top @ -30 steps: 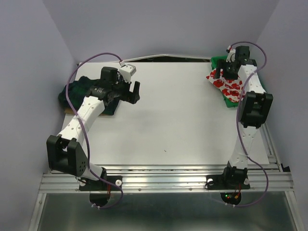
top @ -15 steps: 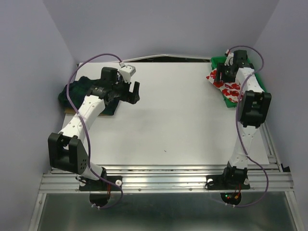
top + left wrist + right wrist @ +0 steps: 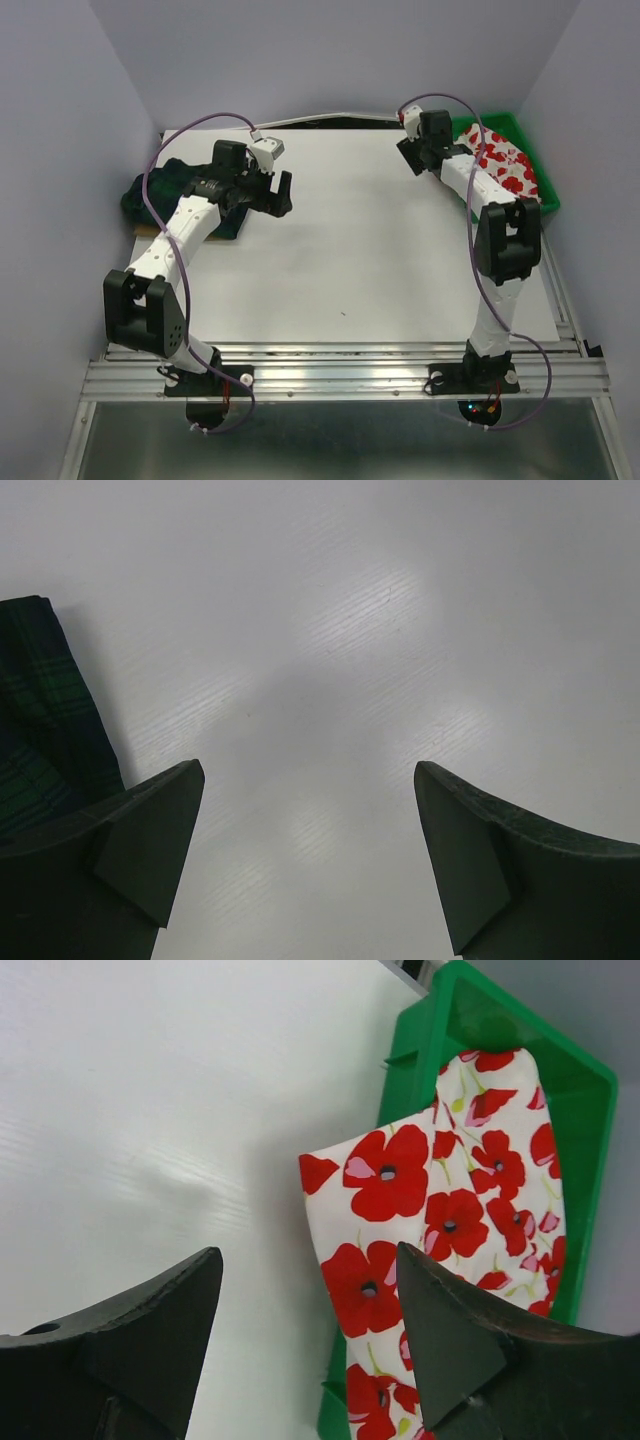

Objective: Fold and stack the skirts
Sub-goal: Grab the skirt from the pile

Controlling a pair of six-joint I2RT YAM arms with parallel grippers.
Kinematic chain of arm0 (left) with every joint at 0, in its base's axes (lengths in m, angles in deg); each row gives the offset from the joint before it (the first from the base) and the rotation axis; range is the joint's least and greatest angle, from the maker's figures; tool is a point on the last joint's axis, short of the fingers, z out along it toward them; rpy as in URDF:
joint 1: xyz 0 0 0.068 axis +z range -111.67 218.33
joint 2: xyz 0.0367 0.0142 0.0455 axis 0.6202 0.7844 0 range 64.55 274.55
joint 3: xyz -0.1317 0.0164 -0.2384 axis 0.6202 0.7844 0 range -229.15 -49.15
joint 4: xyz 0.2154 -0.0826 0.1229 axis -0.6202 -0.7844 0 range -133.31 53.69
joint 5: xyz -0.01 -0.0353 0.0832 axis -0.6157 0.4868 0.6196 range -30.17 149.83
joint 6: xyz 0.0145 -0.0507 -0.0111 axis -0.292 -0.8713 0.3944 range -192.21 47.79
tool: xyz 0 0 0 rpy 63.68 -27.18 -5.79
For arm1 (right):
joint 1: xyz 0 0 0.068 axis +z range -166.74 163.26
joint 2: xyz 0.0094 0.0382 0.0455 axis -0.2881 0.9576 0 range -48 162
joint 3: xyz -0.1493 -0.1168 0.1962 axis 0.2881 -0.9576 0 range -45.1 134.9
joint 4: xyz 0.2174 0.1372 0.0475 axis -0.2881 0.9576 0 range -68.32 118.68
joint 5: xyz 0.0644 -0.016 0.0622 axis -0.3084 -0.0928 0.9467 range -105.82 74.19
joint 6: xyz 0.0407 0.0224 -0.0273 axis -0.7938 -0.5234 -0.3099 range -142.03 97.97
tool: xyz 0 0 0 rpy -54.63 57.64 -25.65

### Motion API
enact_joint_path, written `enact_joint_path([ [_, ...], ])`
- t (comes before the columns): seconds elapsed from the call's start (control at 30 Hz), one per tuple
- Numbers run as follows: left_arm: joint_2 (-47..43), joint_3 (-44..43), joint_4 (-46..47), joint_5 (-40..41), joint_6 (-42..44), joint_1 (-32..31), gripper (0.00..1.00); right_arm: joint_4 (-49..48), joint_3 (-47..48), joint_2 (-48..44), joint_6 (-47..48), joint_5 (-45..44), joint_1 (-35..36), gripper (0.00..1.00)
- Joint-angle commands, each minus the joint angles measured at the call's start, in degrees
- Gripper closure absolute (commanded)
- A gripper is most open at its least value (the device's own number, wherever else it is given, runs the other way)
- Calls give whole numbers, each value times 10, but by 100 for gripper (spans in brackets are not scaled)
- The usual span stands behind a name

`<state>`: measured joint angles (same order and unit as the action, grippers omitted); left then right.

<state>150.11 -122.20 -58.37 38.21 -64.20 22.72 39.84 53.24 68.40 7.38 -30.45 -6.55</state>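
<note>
The white skirt with red flowers (image 3: pixel 505 165) lies crumpled in the green tray (image 3: pixel 500 122) at the back right. In the right wrist view the flowered skirt (image 3: pixel 440 1210) hangs a corner over the tray's (image 3: pixel 470 1010) left wall onto the table. My right gripper (image 3: pixel 412 158) is open and empty, just left of the tray, its jaws (image 3: pixel 308 1255) above that corner. The dark green plaid skirt (image 3: pixel 160 190) lies bunched at the table's left edge, and it also shows in the left wrist view (image 3: pixel 40 710). My left gripper (image 3: pixel 283 195) is open and empty over bare table, right of the plaid skirt (image 3: pixel 308 767).
The white table (image 3: pixel 350 250) is enclosed by pale walls on the left, back and right. A brown board (image 3: pixel 140 229) shows under the plaid skirt. A metal rail (image 3: pixel 340 375) runs along the near edge by the arm bases.
My right gripper has swung left, from over the flowered skirt to beside the tray. More of the flowered skirt now shows inside the tray. The left arm has barely moved.
</note>
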Motion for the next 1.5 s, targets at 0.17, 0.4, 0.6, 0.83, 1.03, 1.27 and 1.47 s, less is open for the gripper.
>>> enact_joint_path([
  [0.17, -10, 3, 25, -17, -8, 5, 1, -81, 11, 59, 101, -138, -4, 25],
  [0.4, -14, 7, 27, -17, -7, 5, 1, -93, 39, 106, 113, -146, -4, 25],
  [0.6, -13, 11, 29, -15, -8, 5, 1, -148, 28, 120, 157, -173, -4, 31],
  [0.83, -10, 10, 27, -13, -8, 5, 2, -209, 37, 140, 188, -216, -4, 72],
  [1.03, -14, 13, 27, -17, -10, 5, 1, -208, 40, 79, 183, -210, -4, 99],
  [1.27, -19, 15, 31, -18, -12, 6, 1, -210, 44, -24, 170, -182, -20, 99],
  [1.47, -11, 12, 33, -14, -21, 14, 1, -177, 111, -78, 136, -124, -20, 99],
])
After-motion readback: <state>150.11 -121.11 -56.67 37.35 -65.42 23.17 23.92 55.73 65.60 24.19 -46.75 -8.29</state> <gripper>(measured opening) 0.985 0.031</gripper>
